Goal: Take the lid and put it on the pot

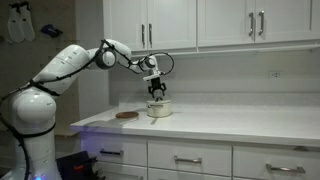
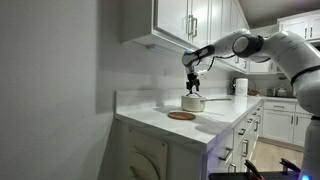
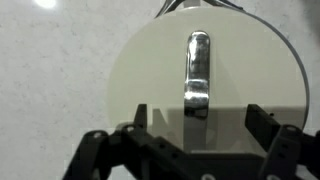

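The pale cream pot [image 1: 159, 109] stands on the white counter in both exterior views [image 2: 193, 103]. In the wrist view the round cream lid [image 3: 150, 80] fills the frame, with a shiny metal handle [image 3: 198, 70] in its middle. It seems to lie flat on the pot, which it hides. My gripper [image 3: 199, 118] hangs just above the lid, pointing down. Its two fingers stand wide apart on either side of the handle and touch nothing. The gripper also shows above the pot in both exterior views [image 1: 157, 91] [image 2: 192, 86].
A flat brownish round mat [image 1: 126, 115] lies on the counter beside the pot, also in an exterior view [image 2: 181, 116]. White wall cabinets [image 1: 200, 22] hang above the counter. A white paper roll [image 2: 240, 87] stands further back.
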`<state>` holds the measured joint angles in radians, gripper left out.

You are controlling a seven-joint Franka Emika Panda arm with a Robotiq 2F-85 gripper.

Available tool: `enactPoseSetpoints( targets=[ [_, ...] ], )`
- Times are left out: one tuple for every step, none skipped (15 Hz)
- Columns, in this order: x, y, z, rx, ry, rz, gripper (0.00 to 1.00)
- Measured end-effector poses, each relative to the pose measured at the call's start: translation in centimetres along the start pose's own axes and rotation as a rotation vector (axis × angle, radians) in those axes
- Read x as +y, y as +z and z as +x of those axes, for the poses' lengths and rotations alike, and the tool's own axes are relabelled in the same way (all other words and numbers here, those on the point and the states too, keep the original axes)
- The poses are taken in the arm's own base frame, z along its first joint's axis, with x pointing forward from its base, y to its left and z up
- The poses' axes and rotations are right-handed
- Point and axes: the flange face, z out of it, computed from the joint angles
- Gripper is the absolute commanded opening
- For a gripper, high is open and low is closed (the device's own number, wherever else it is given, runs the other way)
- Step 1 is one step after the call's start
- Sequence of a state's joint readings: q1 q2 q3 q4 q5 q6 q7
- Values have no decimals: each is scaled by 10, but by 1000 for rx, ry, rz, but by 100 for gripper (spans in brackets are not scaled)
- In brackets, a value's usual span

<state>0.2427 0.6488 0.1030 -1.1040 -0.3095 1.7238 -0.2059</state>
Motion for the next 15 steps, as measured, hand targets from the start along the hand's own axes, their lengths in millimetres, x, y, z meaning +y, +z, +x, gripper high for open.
enactPoseSetpoints(
  targets=[
    [0,0,-3,-16,0,3,100],
    [-1,0,-6,-34,0,7,100],
    [-1,0,-10,-51,0,10,100],
    [-1,-1,-14,-67,3,12,100],
    [0,-1,-18,-78,11,14,100],
    [1,-2,-22,-84,16,15,100],
    [2,-2,-24,-87,18,16,100],
    [3,-2,-26,-89,19,17,100],
    [3,-3,-27,-90,20,18,100],
    [3,-3,-28,-91,20,18,100],
    [3,-2,-28,-93,19,19,100],
    [2,-1,-27,-94,19,19,100],
    [1,-1,-27,-94,17,19,100],
    [1,-2,-27,-92,16,18,100],
    [0,-3,-27,-90,16,18,100]
  ],
)
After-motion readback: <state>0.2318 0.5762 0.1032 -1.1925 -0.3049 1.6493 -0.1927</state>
